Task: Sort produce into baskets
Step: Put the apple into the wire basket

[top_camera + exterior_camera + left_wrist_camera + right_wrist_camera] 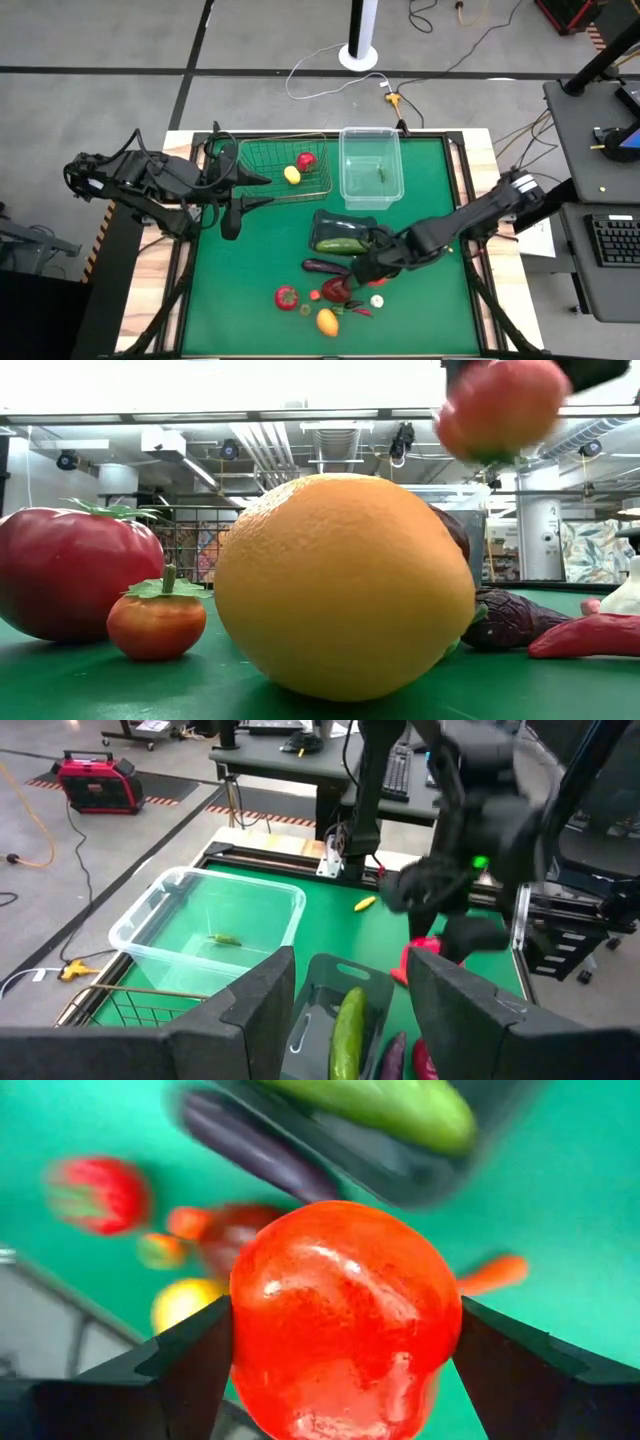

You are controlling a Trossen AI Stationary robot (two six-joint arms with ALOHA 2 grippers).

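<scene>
red fruit clamped in the right fingers, three containers on the table

the right gripper [340,1330] holds one round red fruit [340,1320] between its fingers, lifted above the loose pile near the table's [250,260] front. three containers sit behind: a wire basket [262,160] with two pieces, one red [306,159] and one yellow lemon [291,175]; a clear tub [370,166] with one small green piece [381,176]; a dark tray [335,226] with one cucumber [341,245]. one purple eggplant [326,267] lies just beside the tray. one large tomato [70,575], one small tomato [157,620] and one orange [340,585] lie in front. the left gripper [250,190] waits beside the basket, fingers half apart, empty
</scene>
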